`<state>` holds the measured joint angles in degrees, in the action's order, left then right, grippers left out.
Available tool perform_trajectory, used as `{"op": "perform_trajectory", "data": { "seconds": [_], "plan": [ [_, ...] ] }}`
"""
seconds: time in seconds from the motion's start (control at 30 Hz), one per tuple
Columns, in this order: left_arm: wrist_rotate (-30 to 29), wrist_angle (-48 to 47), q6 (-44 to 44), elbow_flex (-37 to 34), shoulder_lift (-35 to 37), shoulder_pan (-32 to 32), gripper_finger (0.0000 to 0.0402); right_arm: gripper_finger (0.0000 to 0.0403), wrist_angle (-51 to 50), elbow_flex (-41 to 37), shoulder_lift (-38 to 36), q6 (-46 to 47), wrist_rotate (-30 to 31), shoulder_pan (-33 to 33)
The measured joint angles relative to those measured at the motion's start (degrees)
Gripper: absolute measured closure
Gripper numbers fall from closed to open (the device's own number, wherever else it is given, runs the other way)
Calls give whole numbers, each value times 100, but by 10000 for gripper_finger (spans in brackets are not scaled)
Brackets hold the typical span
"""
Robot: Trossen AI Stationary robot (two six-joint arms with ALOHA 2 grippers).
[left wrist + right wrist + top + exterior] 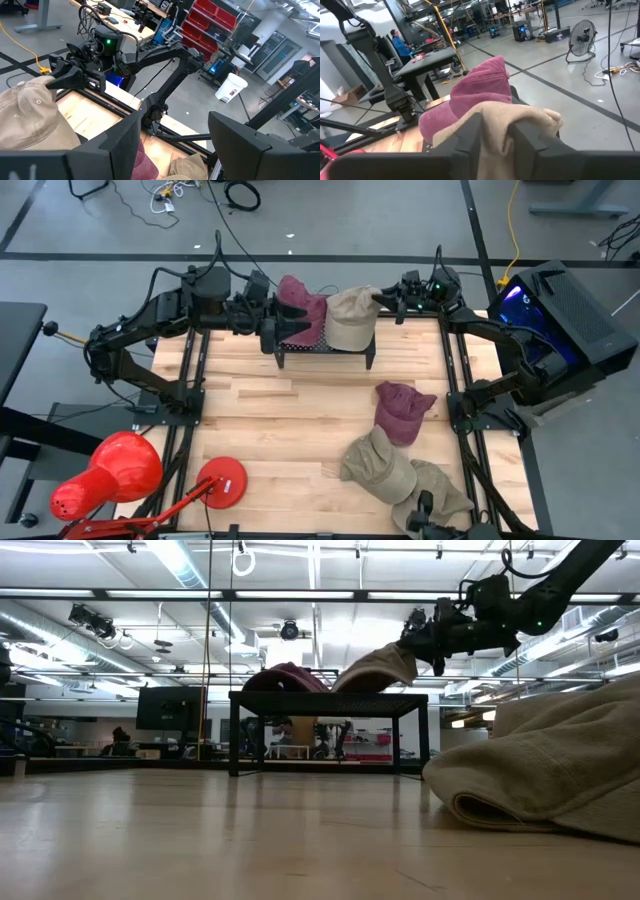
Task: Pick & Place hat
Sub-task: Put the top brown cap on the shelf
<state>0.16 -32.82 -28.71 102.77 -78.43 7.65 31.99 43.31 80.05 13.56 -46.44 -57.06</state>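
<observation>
A small black rack [325, 352] stands at the table's far middle. On it lie a maroon hat [303, 305] and, to its right, a tan hat [350, 318]. My right gripper [386, 298] is at the tan hat's right far edge and is shut on it. In the low view the tan hat [375, 668] slants up from the rack [330, 698] toward that gripper [428, 640]. My left gripper [292, 326] is open, well above the maroon hat and clear of it. My right gripper pinches a bunched edge of the tan hat [520, 122] between its two fingers [465, 137]. It comes level from the table's right. That edge is raised and the hat is tilted. Its other side rests on the rack beside the maroon hat [480, 87].
A second maroon hat [405, 412] and two tan hats [378, 465] [437, 495] lie on the table's near right; one fills the low view's right [545, 765]. A red lamp [110, 472] lies at the near left corner. Bare wood lies between rack and hats.
</observation>
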Motion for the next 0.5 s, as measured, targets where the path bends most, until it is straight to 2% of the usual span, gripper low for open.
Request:
{"op": "perform_trajectory", "data": {
  "seconds": [0.27, 0.5],
  "plan": [
    [0, 0, -2, 0, 2, 1, 163, 227, -7, 0, 0, 111, 60, -6],
    [-2, 0, -7, 1, 2, 1, 163, 186, -26, 0, 0, 156, 57, -175]
  ]
}}
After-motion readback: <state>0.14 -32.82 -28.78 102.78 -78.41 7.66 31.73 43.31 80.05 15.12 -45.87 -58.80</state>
